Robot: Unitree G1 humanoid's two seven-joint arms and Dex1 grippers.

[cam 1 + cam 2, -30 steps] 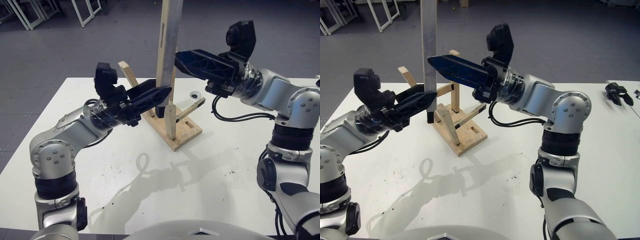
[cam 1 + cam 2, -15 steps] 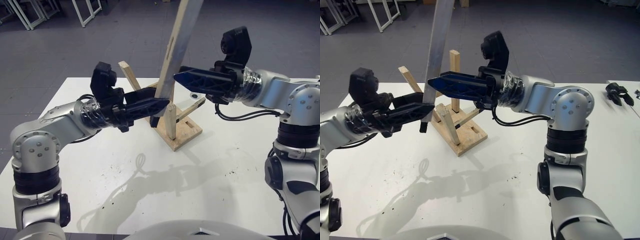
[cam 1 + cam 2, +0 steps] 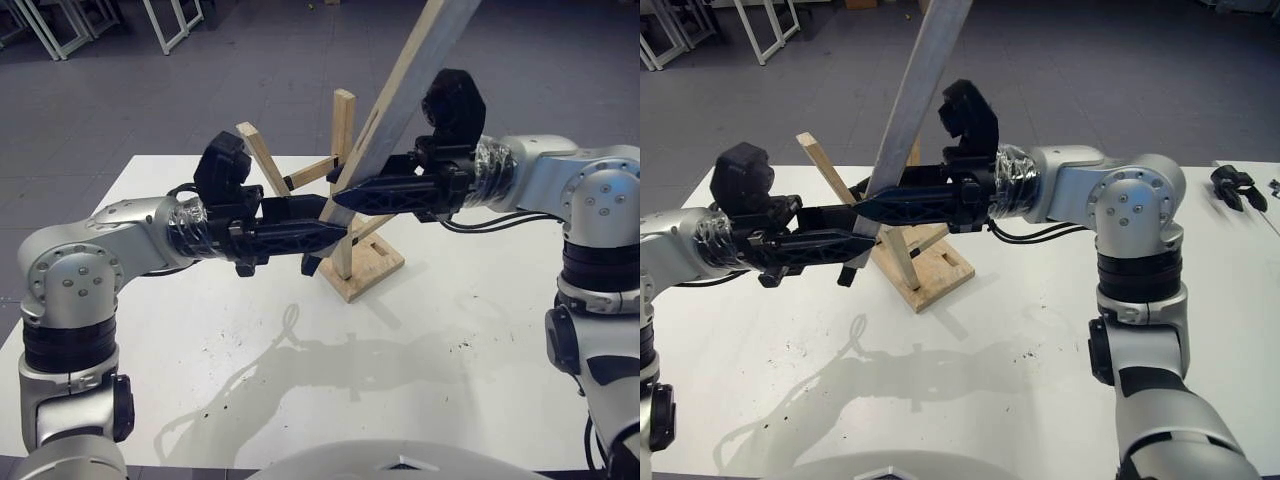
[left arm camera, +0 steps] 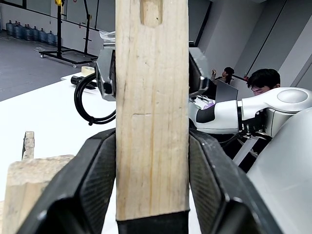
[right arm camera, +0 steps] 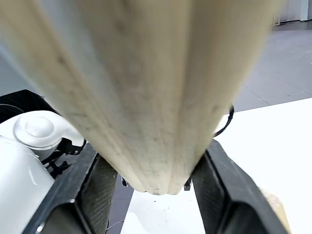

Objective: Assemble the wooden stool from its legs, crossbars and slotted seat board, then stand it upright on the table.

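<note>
A long wooden leg (image 3: pixel 402 88) with a black lower tip leans steeply, its top tipped to my right, over the part-built stool. My left gripper (image 3: pixel 328 236) is shut on its lower part, and my right gripper (image 3: pixel 343 196) is shut on it just above. The left wrist view has the leg (image 4: pixel 152 107) pressed between both fingers (image 4: pixel 92 180). In the right wrist view the leg (image 5: pixel 146 87) sits close between the fingers (image 5: pixel 217 180). Below, the slotted seat board (image 3: pixel 377 268) lies flat on the table with three legs (image 3: pixel 343 125) (image 3: pixel 258 152) and two crossbars (image 3: pixel 310 172) standing up from it.
The white table (image 3: pixel 450 330) has free room in front of and to the right of the seat board. A small black object (image 3: pixel 1235 187) lies at the far right edge. White metal frames (image 3: pixel 170 20) stand on the floor behind.
The held leg has swung from upright to a strong lean to the right. Both grippers have levelled out and drawn closer together on it, the left one reaching farther right.
</note>
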